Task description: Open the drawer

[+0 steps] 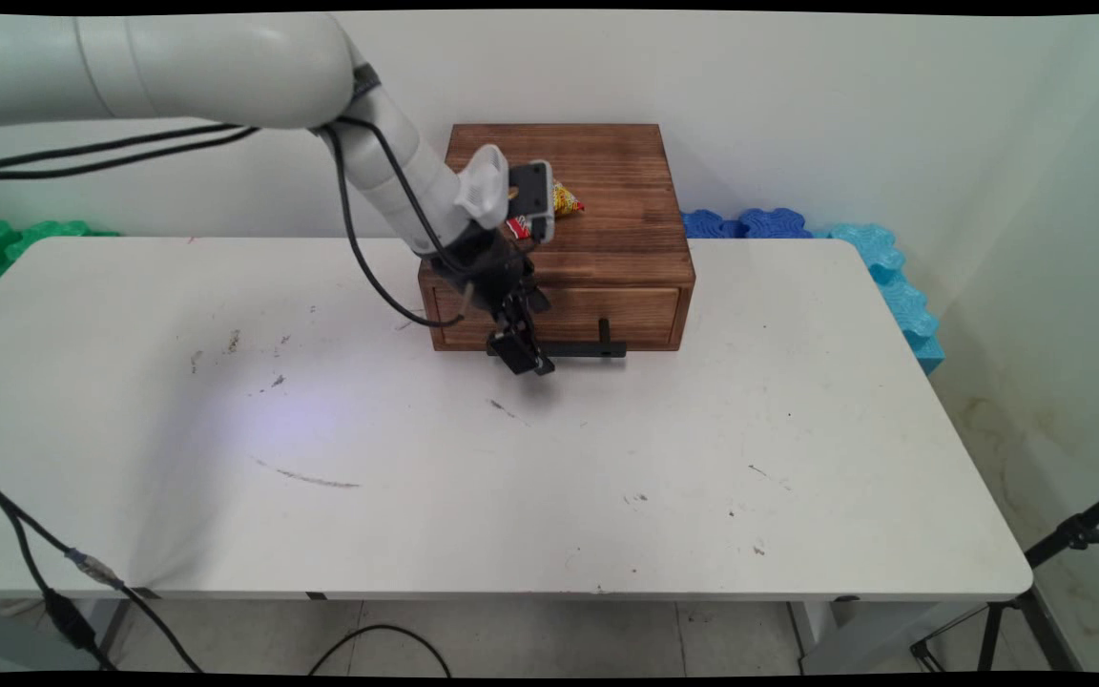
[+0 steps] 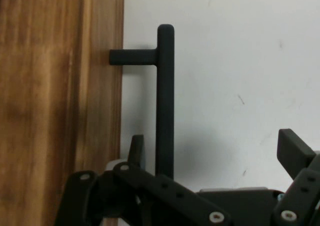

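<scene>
So the black two-finger gripper (image 1: 523,355) sits spread wide around the black metal bar handle (image 1: 576,349) of the dark wooden drawer box (image 1: 564,234), at 12 o'clock on the white table (image 1: 511,458), probably not touching it.

Reaches in from the upper left, forearm sloping down and to the right, wrist bent steeply downward. Tool (image 1: 523,355) hangs low, fingers (image 2: 295,153) spread wide apart.
</scene>
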### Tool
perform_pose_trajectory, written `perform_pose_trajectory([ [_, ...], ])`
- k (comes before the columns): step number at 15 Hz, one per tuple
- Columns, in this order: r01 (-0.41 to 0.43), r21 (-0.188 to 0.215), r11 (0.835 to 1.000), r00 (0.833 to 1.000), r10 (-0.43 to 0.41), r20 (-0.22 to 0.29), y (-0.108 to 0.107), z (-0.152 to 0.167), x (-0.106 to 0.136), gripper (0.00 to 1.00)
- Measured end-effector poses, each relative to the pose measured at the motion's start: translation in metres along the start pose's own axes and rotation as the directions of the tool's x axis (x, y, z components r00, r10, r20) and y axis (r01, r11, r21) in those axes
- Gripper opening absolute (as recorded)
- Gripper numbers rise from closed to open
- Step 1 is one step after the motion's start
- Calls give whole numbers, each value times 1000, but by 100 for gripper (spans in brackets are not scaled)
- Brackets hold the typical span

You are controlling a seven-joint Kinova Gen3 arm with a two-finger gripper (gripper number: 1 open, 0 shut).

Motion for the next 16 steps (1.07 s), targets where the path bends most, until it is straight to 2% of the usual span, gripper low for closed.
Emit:
perform_pose_trajectory([
  [6, -23, 2, 1000, 999, 23, 24, 0, 34, 2, 100],
  [16, -36, 0, 999, 999, 36, 39, 0, 70, 2, 100],
])
